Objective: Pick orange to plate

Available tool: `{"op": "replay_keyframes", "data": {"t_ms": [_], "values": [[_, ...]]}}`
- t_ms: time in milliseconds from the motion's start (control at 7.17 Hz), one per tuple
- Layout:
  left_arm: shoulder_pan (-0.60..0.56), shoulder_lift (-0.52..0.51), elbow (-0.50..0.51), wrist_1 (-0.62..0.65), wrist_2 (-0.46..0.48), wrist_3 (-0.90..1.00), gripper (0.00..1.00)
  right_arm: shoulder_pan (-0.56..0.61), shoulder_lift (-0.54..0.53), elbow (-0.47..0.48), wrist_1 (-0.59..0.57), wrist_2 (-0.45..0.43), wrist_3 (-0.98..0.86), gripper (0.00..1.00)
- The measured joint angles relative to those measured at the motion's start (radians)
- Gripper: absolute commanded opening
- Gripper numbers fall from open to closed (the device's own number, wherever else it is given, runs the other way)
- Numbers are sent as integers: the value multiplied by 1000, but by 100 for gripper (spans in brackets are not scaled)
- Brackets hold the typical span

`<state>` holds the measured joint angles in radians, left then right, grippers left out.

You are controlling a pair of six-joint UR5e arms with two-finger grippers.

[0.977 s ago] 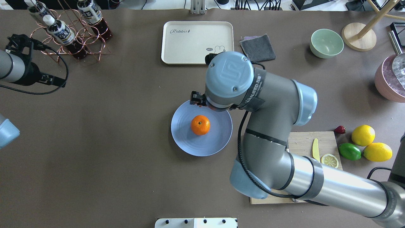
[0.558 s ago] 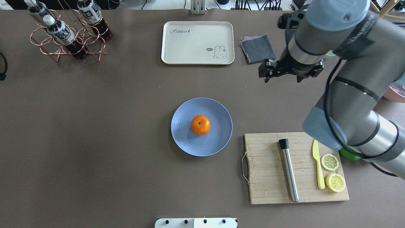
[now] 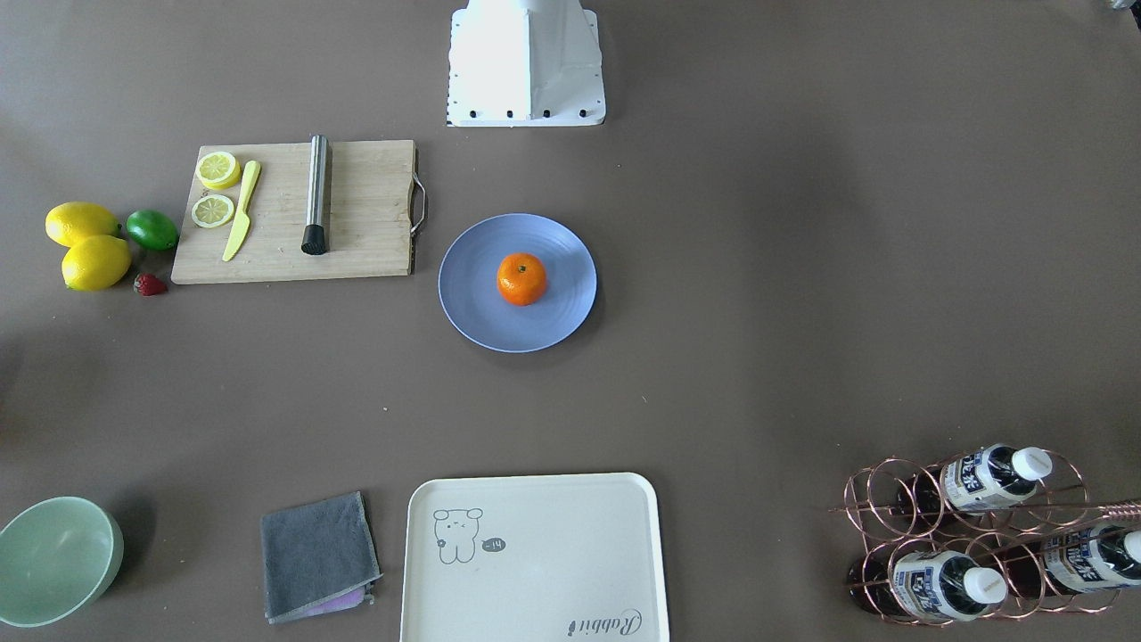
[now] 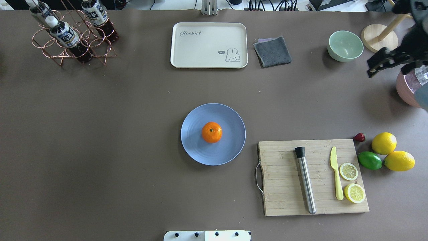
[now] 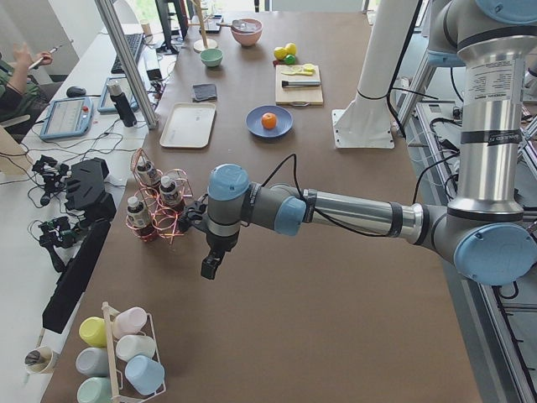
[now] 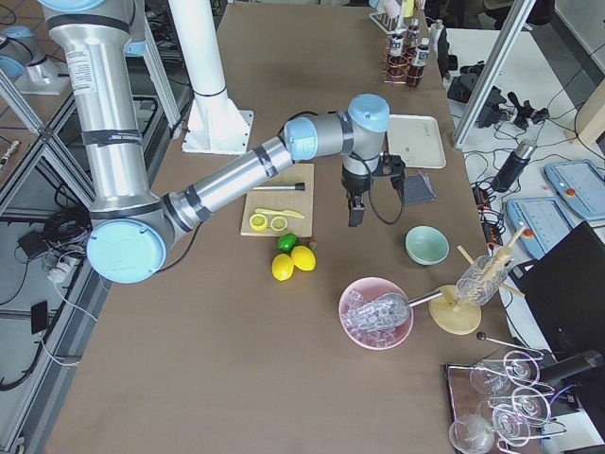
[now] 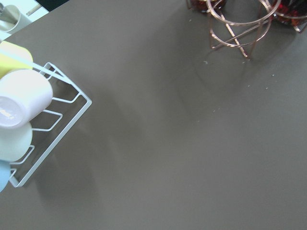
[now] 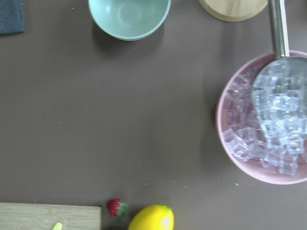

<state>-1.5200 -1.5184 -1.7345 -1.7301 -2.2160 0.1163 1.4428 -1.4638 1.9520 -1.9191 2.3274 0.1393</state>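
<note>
The orange (image 4: 211, 132) sits upright at the middle of the light-blue plate (image 4: 195, 147), stem dimple up, with nothing touching it; it also shows as the orange (image 3: 521, 278) on the plate (image 3: 472, 303) from across the table. My right arm's black wrist end (image 4: 388, 61) hangs at the far right, above the table near the pink bowl. My right gripper (image 6: 354, 216) points down; it is open. My left gripper (image 5: 210, 269) hangs far off by the bottle rack, and its state is unclear.
A cutting board (image 4: 284, 187) holds a metal muddler (image 4: 305, 180), a yellow knife (image 4: 335, 172) and lemon slices. Beside it lie lemons (image 4: 384, 143), a lime (image 4: 369, 160) and a strawberry. At the back: cream tray (image 4: 200, 47), grey cloth (image 4: 272, 51), green bowl (image 4: 345, 45), bottle rack (image 4: 70, 33). Ice bowl (image 8: 261, 120).
My right arm has swung from above the plate out to the table's right edge. My left arm has left the overhead view. The orange has stayed on the plate.
</note>
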Motion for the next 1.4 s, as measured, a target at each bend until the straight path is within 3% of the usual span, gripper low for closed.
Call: {"op": "replay_keyframes", "data": {"t_ms": [419,837,1395], "values": [[-7,71,29,-21,-11,4,98,154,-70,-110,8,-25,-153,100],[-25,157,22,-100,-24,-4,98,173,-164,-149,125,-26,-152,100],[-51,170,27,-113,-90,-7,98,175,-190,-219,247,-23,-150,100]]}}
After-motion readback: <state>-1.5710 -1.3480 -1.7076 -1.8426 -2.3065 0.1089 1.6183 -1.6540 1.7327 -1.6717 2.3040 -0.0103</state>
